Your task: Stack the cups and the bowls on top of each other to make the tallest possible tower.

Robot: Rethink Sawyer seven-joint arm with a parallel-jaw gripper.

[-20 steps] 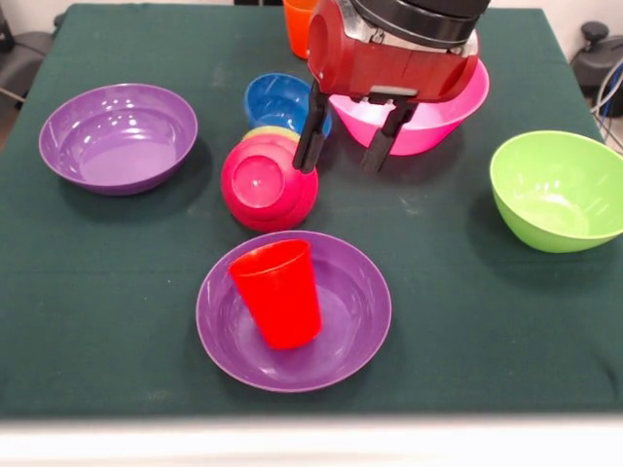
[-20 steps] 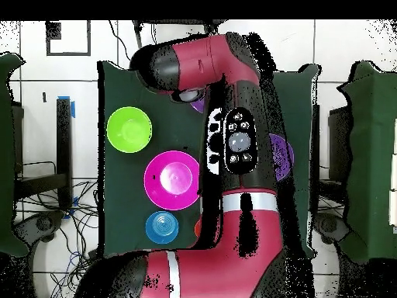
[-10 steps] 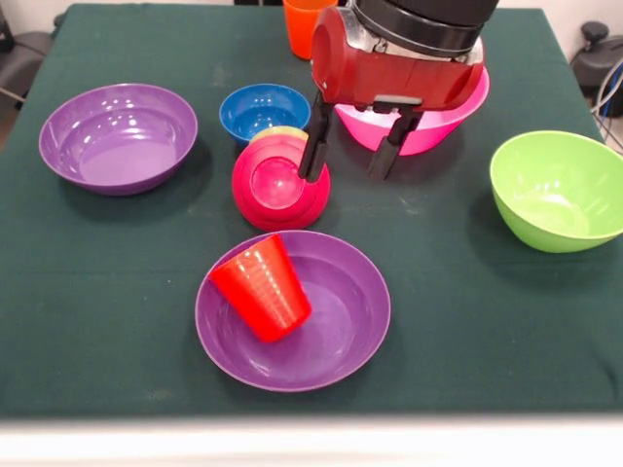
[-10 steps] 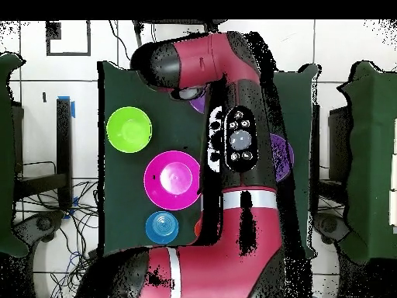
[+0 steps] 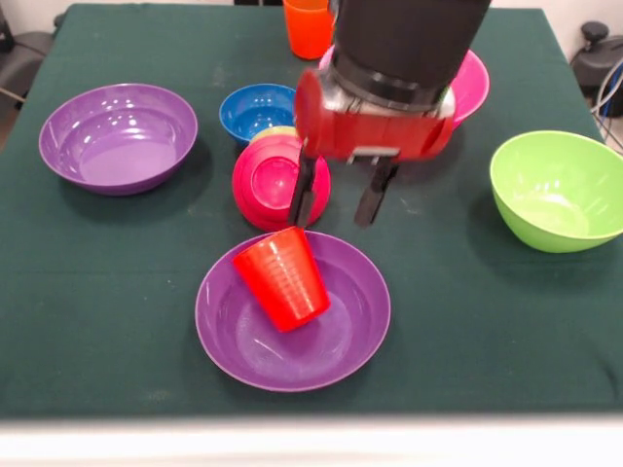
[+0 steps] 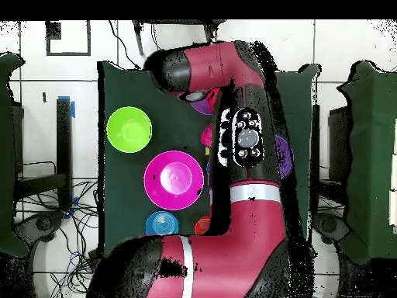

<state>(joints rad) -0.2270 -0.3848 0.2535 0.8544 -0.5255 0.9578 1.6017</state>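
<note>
- My gripper hangs low over the middle of the bench, its two dark fingers spread apart with nothing between them.
- The finger nearer the crimson bowl has its tip by the red cup in the front view; I cannot tell how far above the cup it is, or whether it touches.
- The red cup sits tilted inside the near purple bowl, its mouth leaning up and back toward the gripper, its narrow end low in the bowl.
- Just behind that purple bowl I see the small crimson bowl, tipped over so its underside faces the camera; a sliver of yellow peeks out at its top edge, and I cannot tell what it belongs to.
- The small dark blue bowl stands upright just beyond the crimson one.
- The big pink bowl is mostly hidden behind the arm in the front view; from overhead it shows whole beside the arm.
- The orange cup stands at the far edge of the bench.
- The second purple bowl sits upright and empty, well apart on one side.
- The lime green bowl sits upright and empty, well apart on the other.
- No tower stands; apart from the cup in the near purple bowl, the pieces lie separately across the green cloth.
</note>
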